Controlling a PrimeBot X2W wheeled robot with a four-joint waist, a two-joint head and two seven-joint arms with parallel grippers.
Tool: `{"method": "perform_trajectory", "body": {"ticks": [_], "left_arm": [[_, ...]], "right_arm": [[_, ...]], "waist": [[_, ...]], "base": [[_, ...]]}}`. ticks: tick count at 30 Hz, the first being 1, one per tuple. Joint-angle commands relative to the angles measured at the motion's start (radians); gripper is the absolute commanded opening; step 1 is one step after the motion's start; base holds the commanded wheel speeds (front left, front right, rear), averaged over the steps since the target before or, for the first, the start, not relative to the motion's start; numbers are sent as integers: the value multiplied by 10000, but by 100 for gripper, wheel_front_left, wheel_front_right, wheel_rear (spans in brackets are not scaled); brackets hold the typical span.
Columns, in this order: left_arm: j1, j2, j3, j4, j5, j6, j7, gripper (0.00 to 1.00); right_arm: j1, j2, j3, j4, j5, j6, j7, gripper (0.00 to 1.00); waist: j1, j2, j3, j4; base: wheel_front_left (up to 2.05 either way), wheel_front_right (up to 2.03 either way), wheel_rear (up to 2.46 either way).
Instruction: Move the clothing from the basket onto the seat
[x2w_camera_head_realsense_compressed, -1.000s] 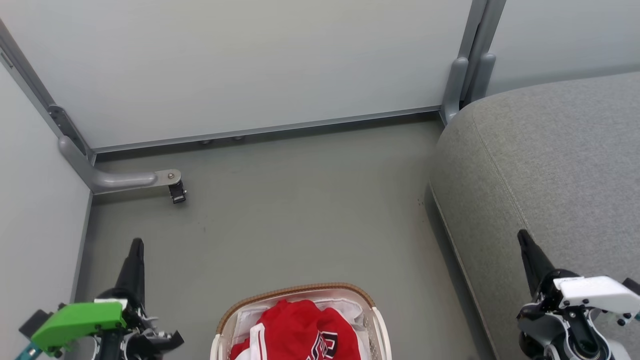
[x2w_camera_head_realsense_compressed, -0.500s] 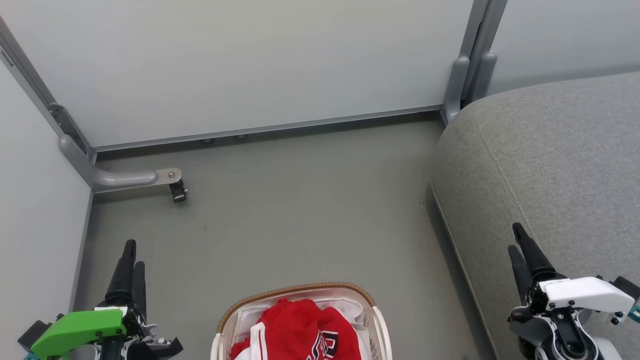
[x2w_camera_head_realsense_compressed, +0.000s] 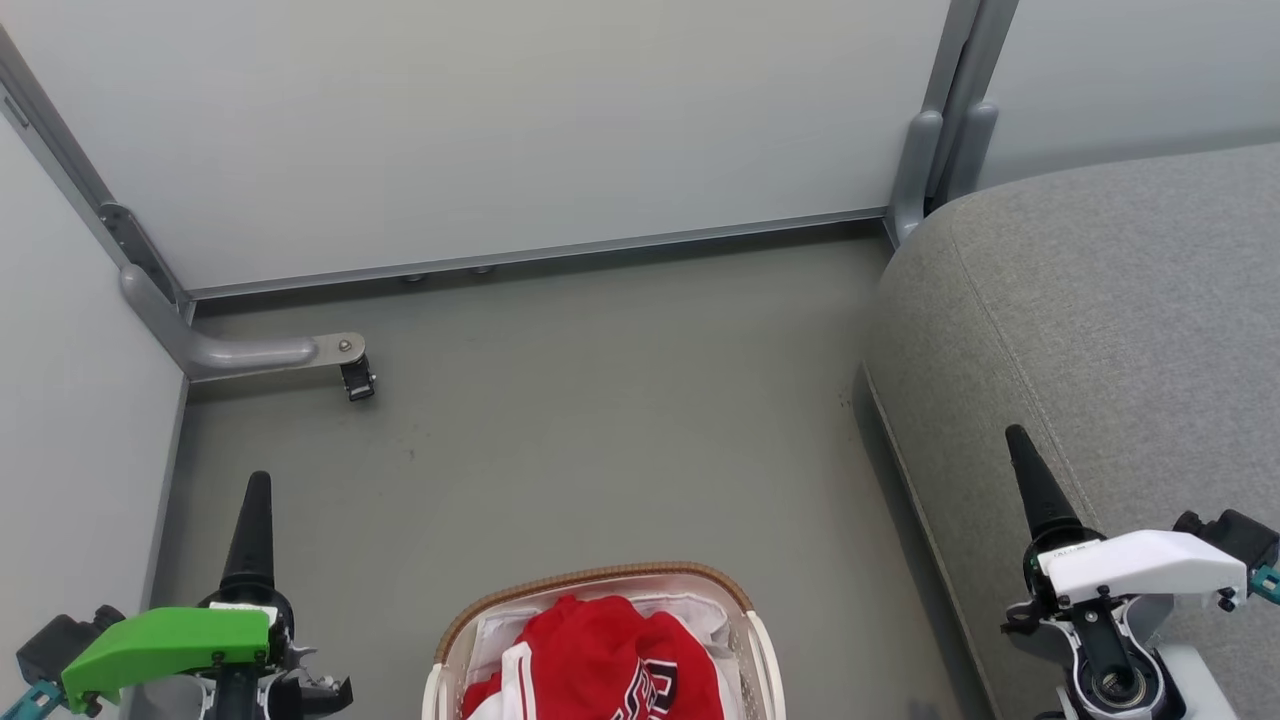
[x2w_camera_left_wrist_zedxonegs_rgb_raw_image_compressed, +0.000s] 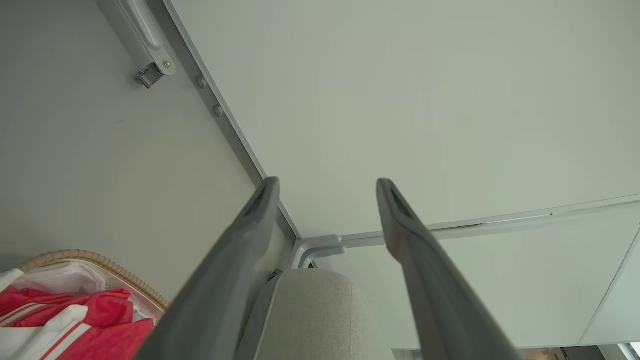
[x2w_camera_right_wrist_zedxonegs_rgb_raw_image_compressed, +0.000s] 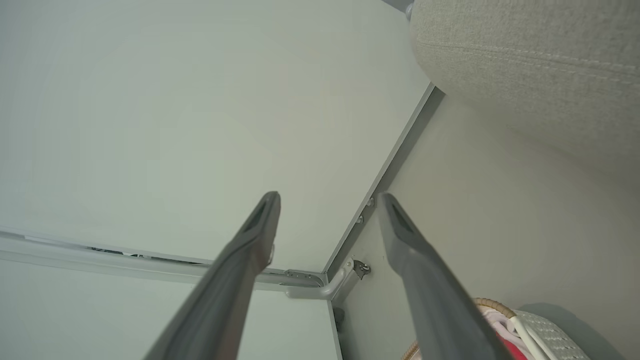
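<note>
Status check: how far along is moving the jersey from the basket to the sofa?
Done: nothing; the red jersey lies in the basket. In hand: nothing; the left gripper and right gripper are open and empty, clear of the basket. Left: grasp it, lift it, lay it on the grey sofa cushion.

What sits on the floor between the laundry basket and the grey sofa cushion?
Nothing. In the head view only a bare strip of grey floor separates the laundry basket from the sofa cushion; the two stand apart.

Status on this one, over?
Left hand open, empty. Right hand open, empty. Clothing in basket, beside seat. No obstruction seen.
</note>
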Motion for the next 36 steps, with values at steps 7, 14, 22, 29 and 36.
{"method": "perform_trajectory", "body": {"ticks": [7,14,22,29,36], "left_arm": [[-355,245,-75,-136,1699,-2,-331,100],[-366,342,-208,-77,3099,-2,-575,100],[-332,488,-461,55,5058,-3,-833,100],[-283,614,-711,214,6534,-3,-1040,100],[-254,594,-693,281,7896,-4,-1247,100]], "right_arm": [[-431,-83,118,-46,-1676,2,-346,100],[-523,-42,252,50,-3120,2,-589,100],[-608,-39,511,204,-4617,3,-843,100],[-670,-26,638,456,-5806,3,-1052,100],[-747,-3,831,680,-6881,4,-1245,100]], "waist": [[0,0,12,18],[0,0,13,37],[0,0,23,54],[0,0,29,62],[0,0,44,78]], "base": [[0,0,0],[0,0,0],[0,0,0],[0,0,0],[0,0,0]]}}
